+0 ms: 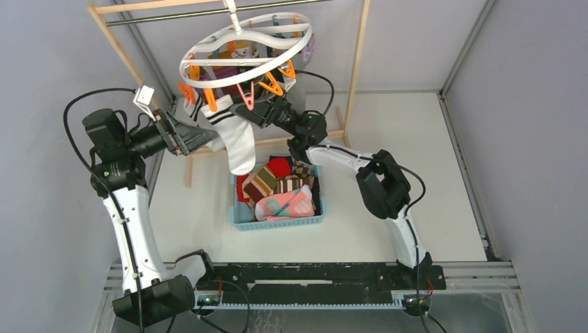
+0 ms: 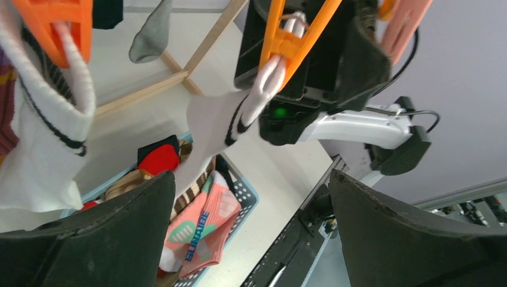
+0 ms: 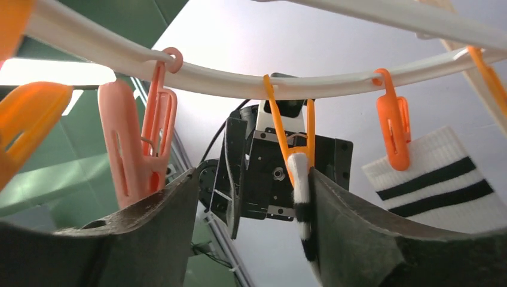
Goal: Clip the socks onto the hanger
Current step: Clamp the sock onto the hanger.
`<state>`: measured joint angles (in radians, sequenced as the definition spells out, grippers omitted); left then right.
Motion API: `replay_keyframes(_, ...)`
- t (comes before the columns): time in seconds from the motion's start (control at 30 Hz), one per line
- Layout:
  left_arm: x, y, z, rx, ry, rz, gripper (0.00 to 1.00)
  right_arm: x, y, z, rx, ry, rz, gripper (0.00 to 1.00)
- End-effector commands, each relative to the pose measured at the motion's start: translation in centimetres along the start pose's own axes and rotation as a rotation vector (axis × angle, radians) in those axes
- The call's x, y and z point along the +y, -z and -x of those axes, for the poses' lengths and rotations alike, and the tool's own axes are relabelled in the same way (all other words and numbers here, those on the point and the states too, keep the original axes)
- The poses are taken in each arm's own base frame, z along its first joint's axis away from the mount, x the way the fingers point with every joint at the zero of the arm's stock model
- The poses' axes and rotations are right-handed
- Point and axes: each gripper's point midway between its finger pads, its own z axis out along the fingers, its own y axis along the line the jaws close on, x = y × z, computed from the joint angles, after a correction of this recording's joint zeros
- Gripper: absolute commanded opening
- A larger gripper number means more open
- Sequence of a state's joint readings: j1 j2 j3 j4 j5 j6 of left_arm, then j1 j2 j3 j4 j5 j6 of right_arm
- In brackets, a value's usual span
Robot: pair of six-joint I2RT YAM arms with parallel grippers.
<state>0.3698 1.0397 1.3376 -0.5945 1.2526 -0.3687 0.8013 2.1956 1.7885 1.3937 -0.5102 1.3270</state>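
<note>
The white round hanger (image 1: 208, 59) hangs from the rack's rail, with orange and pink clips below it. Two white socks with black bands (image 1: 239, 142) hang clipped at its near side. My left gripper (image 1: 199, 135) is open and empty just left of them. In the left wrist view (image 2: 251, 179) an orange clip (image 2: 286, 45) grips one white sock (image 2: 218, 116). My right gripper (image 1: 262, 109) is open under the ring. In the right wrist view (image 3: 252, 176) that clipped sock's edge (image 3: 301, 185) hangs against my right finger (image 3: 359, 233). A second banded sock (image 3: 436, 185) hangs from another orange clip (image 3: 391, 128).
A blue basket (image 1: 239, 216) below the hanger holds several loose socks, brown striped, red and pink (image 1: 284, 205). The light wooden rack frame (image 1: 357, 62) stands around the hanger. A free pink clip (image 3: 134, 140) hangs left of my right gripper. A grey sock (image 2: 149, 36) hangs farther back.
</note>
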Motion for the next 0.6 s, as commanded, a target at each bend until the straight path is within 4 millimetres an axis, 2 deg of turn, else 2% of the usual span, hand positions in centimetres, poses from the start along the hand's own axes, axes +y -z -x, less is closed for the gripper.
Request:
replay_keyframes(0.0, 0.7, 0.3, -0.7, 0.004, -0.075, 0.037, 0.99, 3.8, -0.2, 1.7, 0.004, 0.123, 0.021, 0.77)
replay_keyframes(0.1, 1.0, 0.3, -0.8, 0.005, -0.076, 0.045, 0.96, 3.6, 1.0, 1.4, 0.018, 0.175, -0.030, 0.88)
replay_keyframes(0.2, 0.8, 0.3, -0.9, 0.007, -0.078, 0.045, 0.92, 3.1, 2.0, 0.6, 0.043, 0.224, -0.091, 0.90)
replay_keyframes(0.27, 0.5, 0.4, -0.8, 0.006, -0.082, 0.042, 0.89, 2.3, 2.7, -0.2, 0.068, 0.260, -0.141, 0.90)
replay_keyframes(0.37, 0.0, 0.5, -0.4, 0.002, -0.085, 0.034, 0.86, 2.3, 3.1, -0.5, 0.067, 0.321, -0.180, 0.86)
replay_keyframes(0.57, -1.3, 0.7, -0.1, -0.004, -0.098, 0.023, 0.78, 2.3, 3.1, 1.0, 0.025, 0.460, -0.276, 0.81)
